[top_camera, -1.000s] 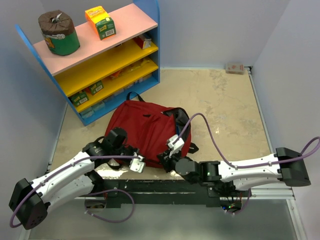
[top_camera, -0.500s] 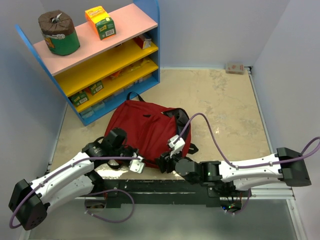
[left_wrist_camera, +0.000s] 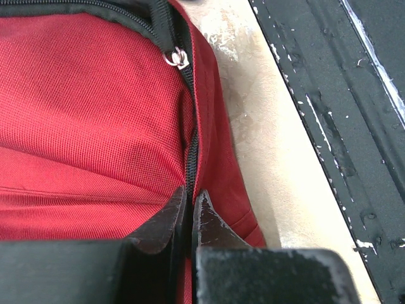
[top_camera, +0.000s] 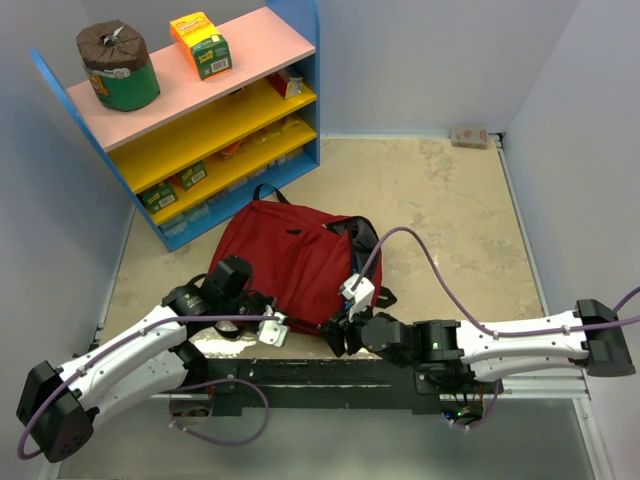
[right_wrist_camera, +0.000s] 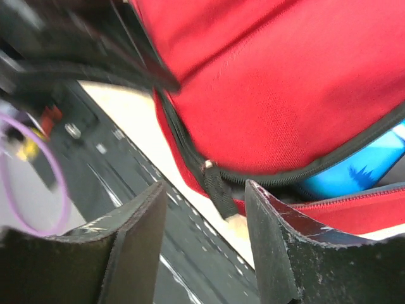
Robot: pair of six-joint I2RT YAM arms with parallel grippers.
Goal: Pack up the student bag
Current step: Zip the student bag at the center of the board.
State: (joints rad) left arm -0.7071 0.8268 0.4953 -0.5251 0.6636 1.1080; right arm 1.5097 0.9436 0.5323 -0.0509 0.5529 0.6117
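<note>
Dark-red soft fabric backpack (top_camera: 290, 260) sits by counter's near edge. My L claw (left_wrist_camera: 191, 209) pinches its zip seam; R claw (right_wrist_camera: 204, 196) wide around black zip pull (right_wrist_camera: 218, 190). Blue item (right_wrist_camera: 354, 168) is inside; I reckon zipping shut remains.

One student bag (top_camera: 290, 260), dark red, on the worktop (top_camera: 440, 200). Two arms, each with one claw: left claw (left_wrist_camera: 190, 199), right claw (right_wrist_camera: 205, 188). One blue shelf unit (top_camera: 303, 60) with three coloured boards, one pink and two yellow. On the pink board, one green tin (top_camera: 118, 68) and one orange carton (top_camera: 200, 43). One small box (top_camera: 470, 136) at the far corner. One blue thing (right_wrist_camera: 354, 166) inside the bag.
</note>
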